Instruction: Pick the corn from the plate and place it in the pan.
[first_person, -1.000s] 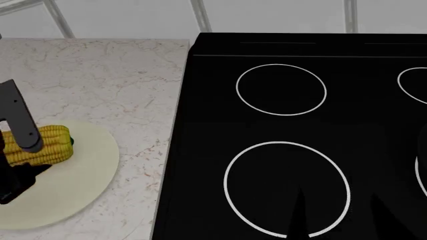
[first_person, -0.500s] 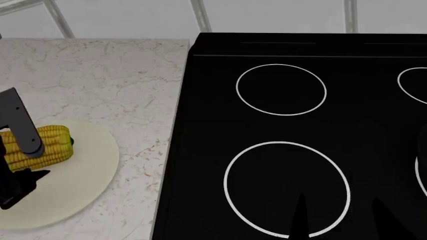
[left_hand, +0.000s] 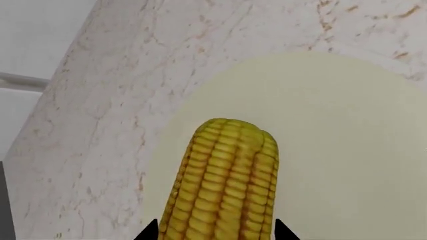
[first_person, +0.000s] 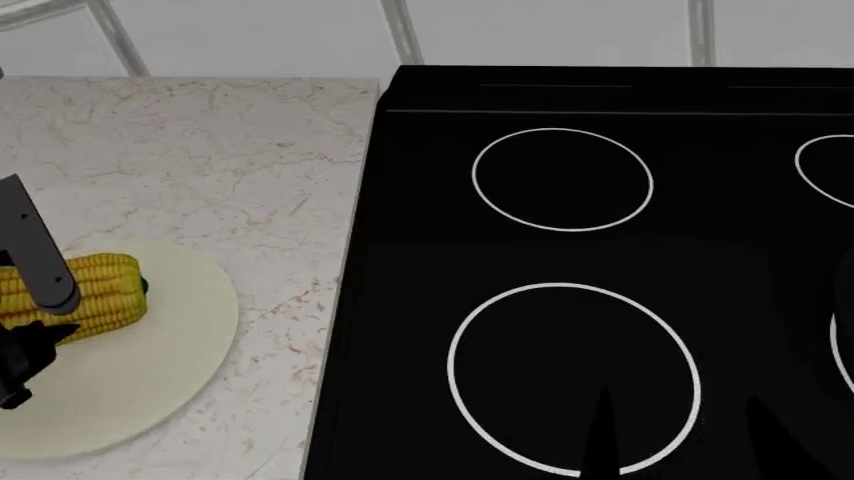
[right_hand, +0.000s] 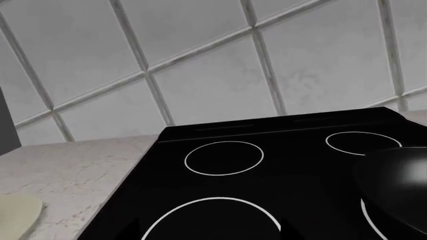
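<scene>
The yellow corn (first_person: 96, 290) lies on the cream plate (first_person: 160, 370) at the left of the marble counter. My left gripper (first_person: 40, 315) straddles the cob: a grey finger on its far side, a dark finger on its near side. In the left wrist view the corn (left_hand: 227, 185) fills the gap between both dark fingertips, which sit against its sides over the plate (left_hand: 347, 150). The black pan (right_hand: 395, 195) shows best in the right wrist view, on the stove's right side. My right gripper (first_person: 674, 440) hangs open and empty above the front left burner.
The black glass stove (first_person: 601, 250) with white burner rings fills the middle and right. The marble counter (first_person: 200, 160) lies to its left. A grey tiled wall (right_hand: 200, 65) stands behind both. The plate's edge (right_hand: 17, 215) shows in the right wrist view.
My left gripper's fingers have drawn closer together around the corn, and the hand has shifted slightly left. The corn stays on the plate. The right arm has not moved.
</scene>
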